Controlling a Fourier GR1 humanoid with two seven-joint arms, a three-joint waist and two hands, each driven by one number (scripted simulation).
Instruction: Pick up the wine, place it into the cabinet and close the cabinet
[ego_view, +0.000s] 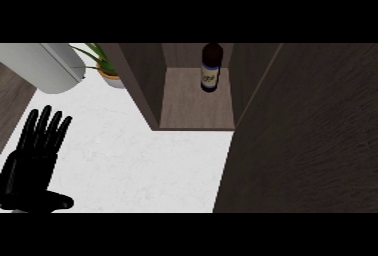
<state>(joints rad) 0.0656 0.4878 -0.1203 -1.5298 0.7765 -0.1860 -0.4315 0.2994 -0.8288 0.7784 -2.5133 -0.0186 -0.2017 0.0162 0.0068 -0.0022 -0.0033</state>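
Dark wood fills the right side of the head view: the cabinet door (303, 135) stands open and covers the counter there from top to bottom. Beside it, the white marbled counter (140, 165) spreads across the middle and left. The cabinet (148, 85) itself sits at the top centre, its brown side walls framing a lighter wooden shelf floor.

At the upper left lies a pale grey rounded object (44, 65), partly cut off by the edge, and next to it a small potted plant (107, 67) with green leaves, close to the cabinet's left wall.

The left hand (33, 160) shows at the lower left above the counter's edge. Its black fingers are straight and close together, pointing up the view, the thumb set out to the side low down; it holds nothing and touches nothing visible.

The wine (210, 67) stands inside the cabinet, towards the back of the shelf, a dark bottle with a pale label.
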